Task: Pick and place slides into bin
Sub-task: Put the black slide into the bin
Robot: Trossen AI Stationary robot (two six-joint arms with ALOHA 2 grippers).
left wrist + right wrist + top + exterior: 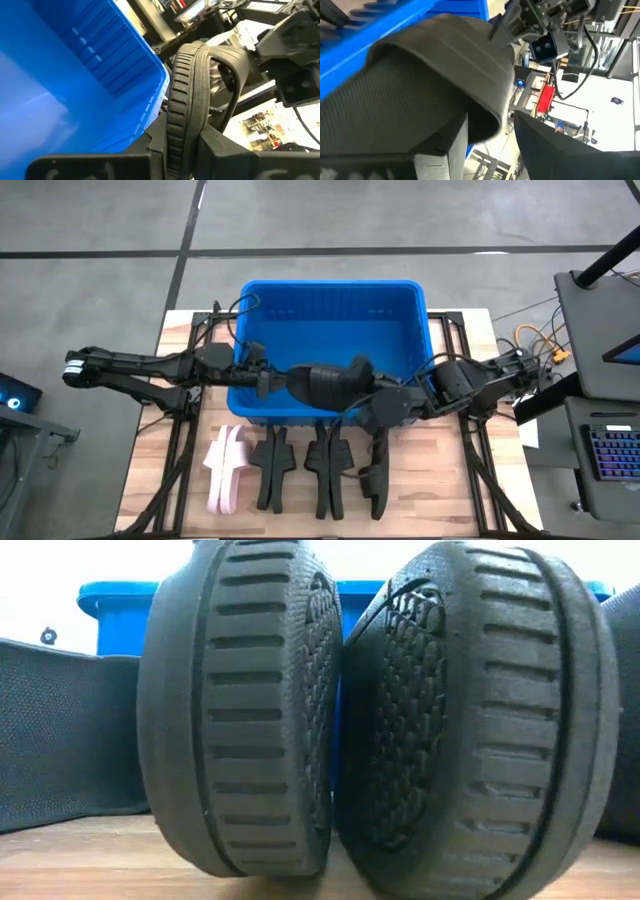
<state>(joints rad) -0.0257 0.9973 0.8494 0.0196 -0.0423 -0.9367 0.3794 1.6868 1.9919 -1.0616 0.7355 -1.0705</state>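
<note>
No readable writing anywhere. Pale wood table; left claw grasping a black slide; right claw unclear.

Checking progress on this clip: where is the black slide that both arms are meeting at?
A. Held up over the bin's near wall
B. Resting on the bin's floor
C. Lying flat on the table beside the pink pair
A: in the high view the black slide sits between the left gripper and the right gripper, above the near wall of the bin.
</note>
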